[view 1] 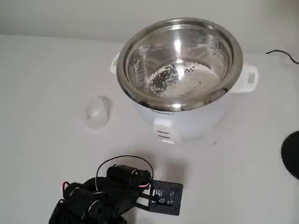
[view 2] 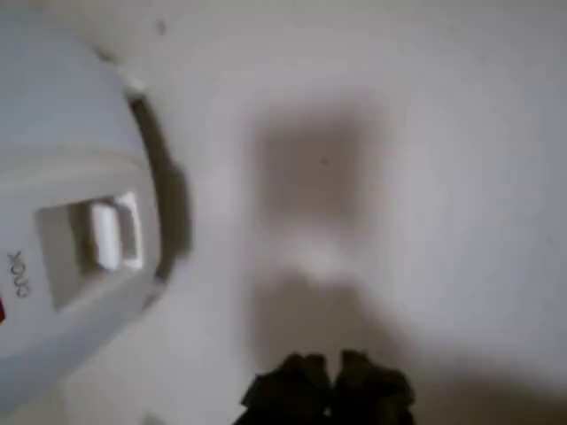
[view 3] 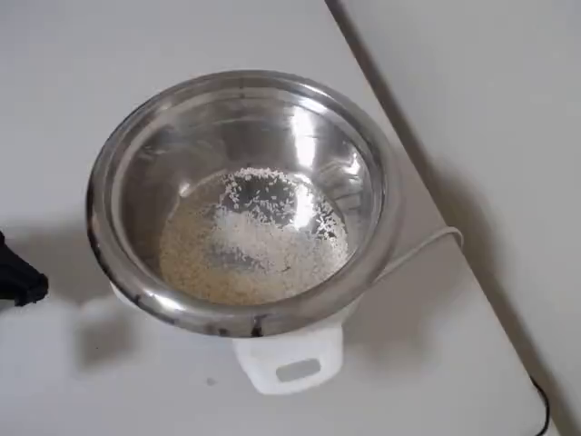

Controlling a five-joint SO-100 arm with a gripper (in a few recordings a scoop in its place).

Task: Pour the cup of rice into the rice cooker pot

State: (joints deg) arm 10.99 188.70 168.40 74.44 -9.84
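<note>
Desk (view 1: 42, 154): white; everything is carried on it.
Rice cooker pot (view 1: 180, 60): set in the white cooker body; rice (view 3: 250, 241) is already spread over its bottom.
Cup of rice (view 1: 96, 112): stood upright left of the cooker, apart from it.
Hand (view 2: 330, 390): seen low over bare desk, nothing held; the 2 fingertips are pressed together.
Step judged: pour seems done; retreat is best kept clear of the cup.

The wrist view is blurred throughout: the end effector (view 2: 330, 390) is a dark lump cut by the bottom edge, its opening unreadable. The cooker (view 2: 62, 204) runs off the left edge there. In the fixed view, the arm (view 1: 93, 200) is cropped at lower left.
</note>
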